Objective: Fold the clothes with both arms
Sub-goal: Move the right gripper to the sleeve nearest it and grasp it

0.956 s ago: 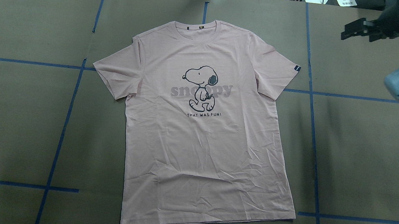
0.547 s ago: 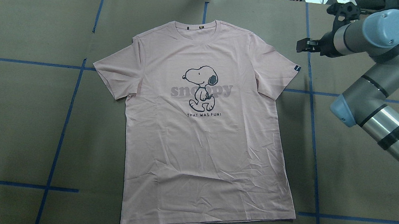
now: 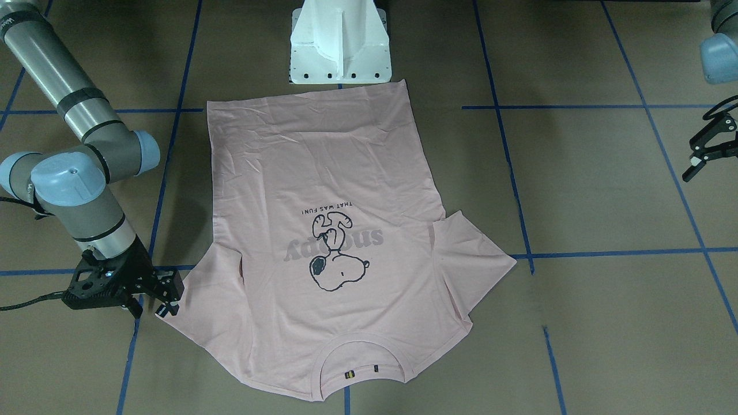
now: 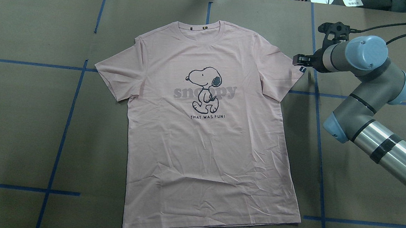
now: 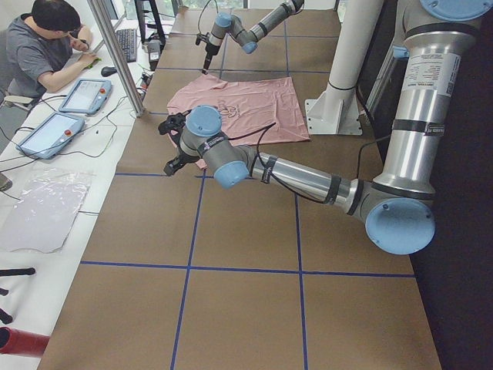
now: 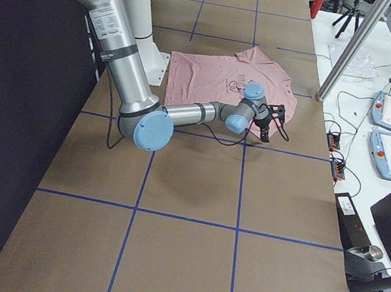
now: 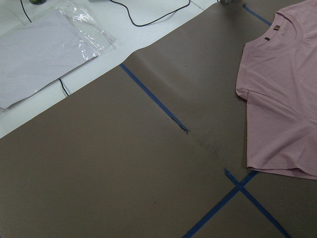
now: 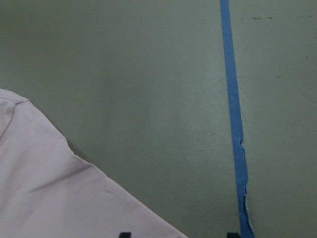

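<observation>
The pale pink T-shirt (image 4: 203, 148) lies flat and face up on the brown table, neck toward the far edge, dog print in the middle. It also shows in the front view (image 3: 323, 173). My right gripper (image 4: 299, 62) hangs low over the tip of the shirt's right sleeve, seen at the view's left in the front view (image 3: 167, 295). In the right wrist view its two fingertips (image 8: 124, 234) stand apart, with the sleeve's edge (image 8: 49, 198) reaching in between them; it is open. My left gripper (image 3: 700, 151) is open and empty, well off the shirt's left sleeve (image 7: 277, 114).
The white pedestal base (image 3: 340, 46) stands just beyond the shirt's hem. Blue tape lines (image 4: 318, 114) cross the brown table cover. A clear plastic bag (image 7: 44, 49) lies off the table's far edge. An operator (image 5: 38, 46) sits there with tablets.
My right arm has swung in from the far right corner, bringing its gripper down to the right sleeve's tip. The left gripper's tip has come into view at the left edge. The shirt has not moved.
</observation>
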You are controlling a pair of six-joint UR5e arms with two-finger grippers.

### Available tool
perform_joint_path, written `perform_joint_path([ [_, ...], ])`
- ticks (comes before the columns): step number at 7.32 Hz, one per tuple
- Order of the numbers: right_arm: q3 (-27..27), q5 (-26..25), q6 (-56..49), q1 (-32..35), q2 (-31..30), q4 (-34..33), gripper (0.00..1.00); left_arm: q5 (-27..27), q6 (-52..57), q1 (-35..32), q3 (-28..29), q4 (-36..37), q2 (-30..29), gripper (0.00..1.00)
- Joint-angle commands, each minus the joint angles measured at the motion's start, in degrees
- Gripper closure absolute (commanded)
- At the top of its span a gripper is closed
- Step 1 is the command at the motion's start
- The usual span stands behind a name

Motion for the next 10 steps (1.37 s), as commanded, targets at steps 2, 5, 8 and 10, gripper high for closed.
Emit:
perform_joint_path([
  [2,-0.5,-1.2,0.2,-0.7,0.0,0.3,0.36,0.0,0.0,0.0,0.1,0.0,0.0,0.0],
  [5,-0.5,-1.3,0.5,-1.6,0.0,0.2,0.47,0.0,0.2,0.1,0.3,0.0,0.0,0.0],
  [8,-0.5,-1.2,0.8,-1.7,-0.1,0.3,1.0,-0.1,0.3,0.1,0.4,0.0,0.1,0.0],
  [10,0.0,-1.3,0.8,-1.7,0.0,-0.2,1.0,0.0,0.3,0.1,0.3,0.0,0.1,0.0],
])
